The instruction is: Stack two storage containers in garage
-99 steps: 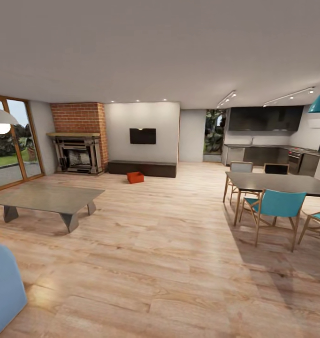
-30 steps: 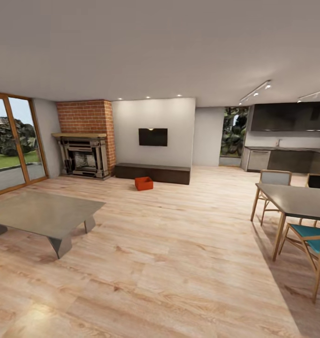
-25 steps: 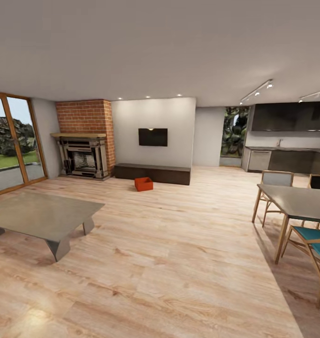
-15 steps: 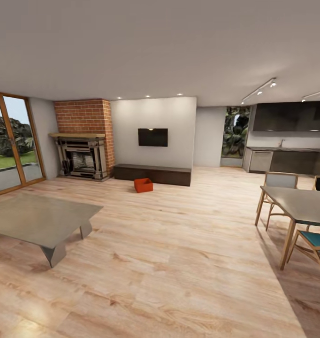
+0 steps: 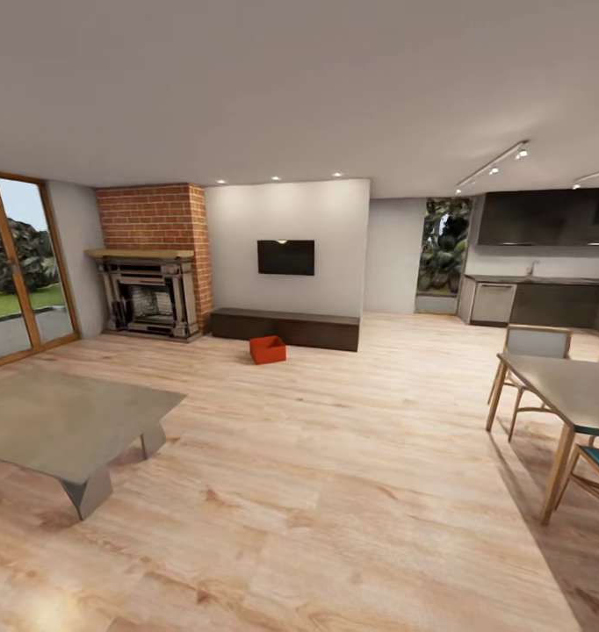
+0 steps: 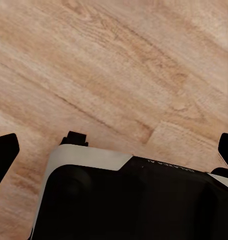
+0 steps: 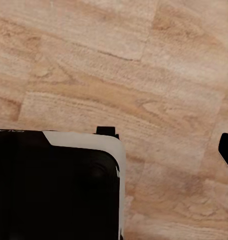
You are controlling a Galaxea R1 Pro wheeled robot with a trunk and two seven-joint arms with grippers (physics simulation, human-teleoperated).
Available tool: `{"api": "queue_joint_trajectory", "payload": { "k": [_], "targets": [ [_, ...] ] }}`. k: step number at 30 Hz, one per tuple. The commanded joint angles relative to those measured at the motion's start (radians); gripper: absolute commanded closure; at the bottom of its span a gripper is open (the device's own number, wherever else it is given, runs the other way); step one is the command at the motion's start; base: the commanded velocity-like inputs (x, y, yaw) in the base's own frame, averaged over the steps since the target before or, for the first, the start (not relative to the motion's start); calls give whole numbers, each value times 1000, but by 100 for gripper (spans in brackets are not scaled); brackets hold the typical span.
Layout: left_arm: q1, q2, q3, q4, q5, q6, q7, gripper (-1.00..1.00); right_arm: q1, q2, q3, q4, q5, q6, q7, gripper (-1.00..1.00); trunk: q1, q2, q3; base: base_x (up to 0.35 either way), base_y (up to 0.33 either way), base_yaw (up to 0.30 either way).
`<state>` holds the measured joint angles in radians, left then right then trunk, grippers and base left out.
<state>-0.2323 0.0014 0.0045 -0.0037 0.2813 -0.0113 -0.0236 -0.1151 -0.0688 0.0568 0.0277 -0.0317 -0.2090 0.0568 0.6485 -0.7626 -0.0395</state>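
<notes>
Risk at this moment lies mostly in the approach; the robot is in the living room, on a light wood floor [image 5: 335, 491], and one orange-red container [image 5: 268, 349] sits far ahead on that floor, just in front of the long dark cabinet [image 5: 285, 327] under the wall TV [image 5: 285, 257]; whether a second container is stacked with it is too small to tell. A low grey table [image 5: 67, 426] stands at the left and a dining table [image 5: 567, 391] with chairs at the right; a drifting base could clip either. The left gripper [image 6: 114, 150] shows dark fingertips [image 6: 3, 152] at both edges of its wrist view, spread wide with nothing between; the right gripper [image 7: 144, 145] shows one fingertip [image 7: 227, 147] at the edge, so its state cannot be told. Stopping too close to the cabinet would probably cramp the arms; thin low walls may slip from a poor grasp.
</notes>
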Motion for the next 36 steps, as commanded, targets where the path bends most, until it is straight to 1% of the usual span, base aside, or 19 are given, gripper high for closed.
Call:
{"api": "queue_joint_trajectory", "payload": {
  "k": [1, 36],
  "targets": [
    [-1, 0, 0, 1, 6, -1, -2, -100, -2, 0, 5, 3, -4, -6, 3, -100, 1, -1, -2, 325, 0, 0],
    [-1, 0, 0, 1, 6, -2, -2, -100, -2, 0, 5, 3, -4, -6, 3, -100, 1, -1, -2, 325, 0, 0]
  ]
}}
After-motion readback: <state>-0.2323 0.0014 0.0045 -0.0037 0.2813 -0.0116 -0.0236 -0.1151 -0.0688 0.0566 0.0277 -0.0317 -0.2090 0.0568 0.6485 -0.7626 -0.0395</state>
